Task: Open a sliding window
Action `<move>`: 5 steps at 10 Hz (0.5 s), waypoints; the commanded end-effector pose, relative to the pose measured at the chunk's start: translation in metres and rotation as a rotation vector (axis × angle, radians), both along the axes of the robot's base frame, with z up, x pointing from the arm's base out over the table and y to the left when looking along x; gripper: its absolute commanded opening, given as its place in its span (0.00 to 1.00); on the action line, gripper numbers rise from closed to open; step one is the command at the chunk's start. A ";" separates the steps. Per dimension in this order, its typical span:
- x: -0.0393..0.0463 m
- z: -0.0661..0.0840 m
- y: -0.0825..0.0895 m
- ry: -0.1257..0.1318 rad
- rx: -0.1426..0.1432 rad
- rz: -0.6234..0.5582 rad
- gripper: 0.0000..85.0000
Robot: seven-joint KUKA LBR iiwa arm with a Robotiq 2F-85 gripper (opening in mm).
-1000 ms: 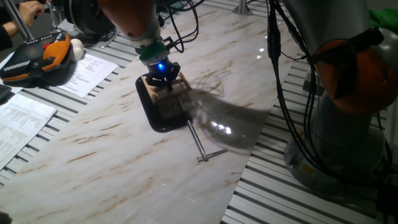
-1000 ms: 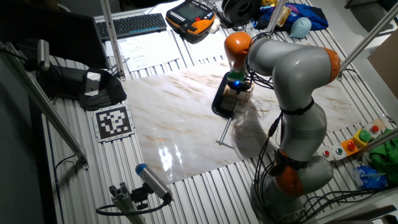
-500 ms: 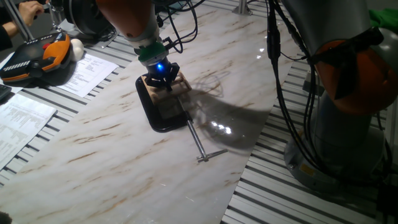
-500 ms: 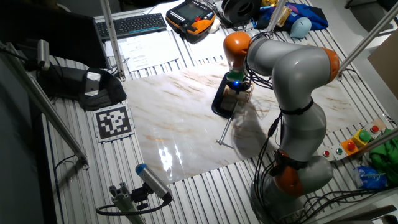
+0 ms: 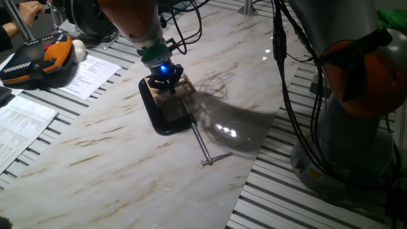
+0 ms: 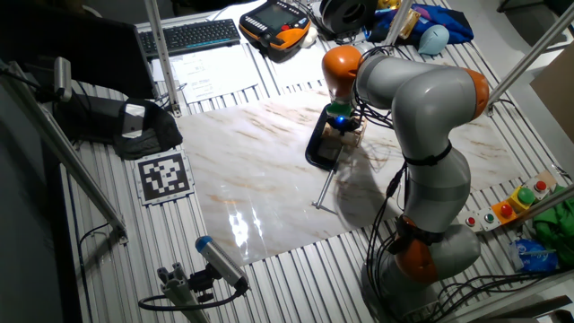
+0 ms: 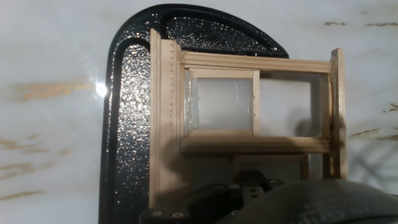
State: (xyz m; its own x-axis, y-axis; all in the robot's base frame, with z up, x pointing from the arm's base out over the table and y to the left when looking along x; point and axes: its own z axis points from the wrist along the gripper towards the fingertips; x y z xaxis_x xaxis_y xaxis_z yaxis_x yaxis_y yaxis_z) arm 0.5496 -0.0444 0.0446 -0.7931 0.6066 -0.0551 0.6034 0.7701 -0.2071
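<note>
Wood makes up the little window, which sits on the marble tabletop against a black clamp, under the gripper. From the other side, I cannot tell if the gripper is apart or together. Up close, the window looks light and thin; push the middle bar gently.

Tan wooden sliding window, two pale panes, on black clamp
</note>
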 end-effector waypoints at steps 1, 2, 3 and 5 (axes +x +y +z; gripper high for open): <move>0.0003 0.000 0.000 0.000 0.000 0.000 0.00; 0.0004 0.000 0.001 0.000 -0.002 0.000 0.00; 0.0005 0.000 0.001 0.000 -0.002 0.000 0.00; 0.0006 0.000 0.002 0.002 0.000 0.000 0.00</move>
